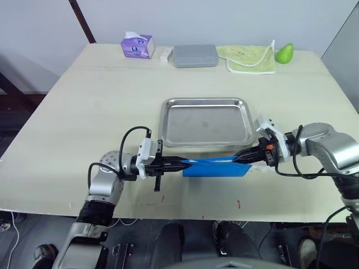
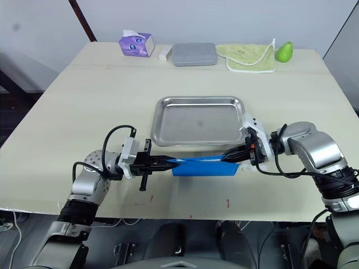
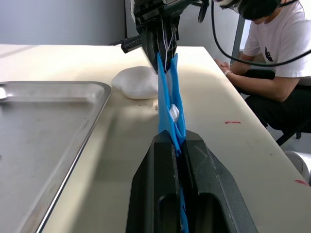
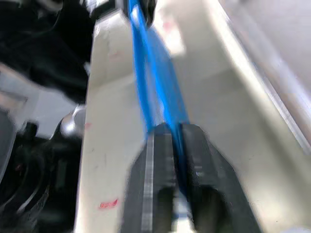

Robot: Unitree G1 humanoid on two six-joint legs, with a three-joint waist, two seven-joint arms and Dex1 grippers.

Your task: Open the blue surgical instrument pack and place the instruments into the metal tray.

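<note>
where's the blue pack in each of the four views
Left eye view: blue surgical instrument pack lower centre, stretched between both grippers.
Right eye view: lower centre, just in front of the tray.
Left wrist view: a thin blue strip running up the middle.
Right wrist view: a blue strip, centre to top.
Shared landmark: the metal tray.

Along the table's (image 1: 84, 112) far edge sit a purple tissue box (image 1: 137, 46), a grey box (image 1: 194, 55), a green cloth (image 1: 247, 58) and a green pear-shaped object (image 1: 284, 53). A person in a white shirt (image 3: 272, 43) sits beside the table.

Left gripper (image 1: 185, 163), right gripper (image 1: 242, 156) both clamped, facing.
</note>
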